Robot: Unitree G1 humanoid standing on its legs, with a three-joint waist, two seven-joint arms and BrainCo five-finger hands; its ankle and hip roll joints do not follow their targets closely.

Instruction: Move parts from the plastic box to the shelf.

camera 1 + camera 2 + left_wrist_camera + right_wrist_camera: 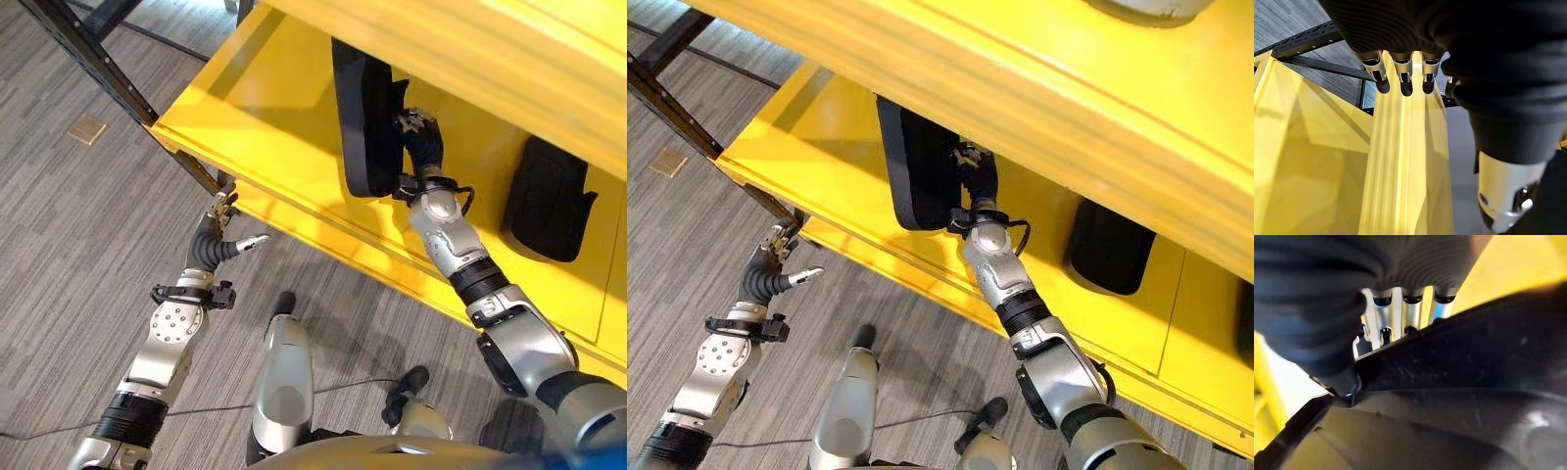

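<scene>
Right up against my right wrist camera sits the black part (1459, 377), its dark rim crossing in front of my right hand (1400, 316). My fingers (1382, 313) reach over that rim with the thumb below, so they are closed on the part, which is held tilted above the yellow shelf (265, 108). Further along the same shelf, well apart from the one I hold, a second black part (544, 201) rests in the shadow under the upper board. My left hand (217, 235) hangs low outside the shelf's front edge, fingers straight and relaxed with nothing in them, just beside the dark metal rack post (118, 83). Grey carpet floor (69, 225) lies below.
</scene>
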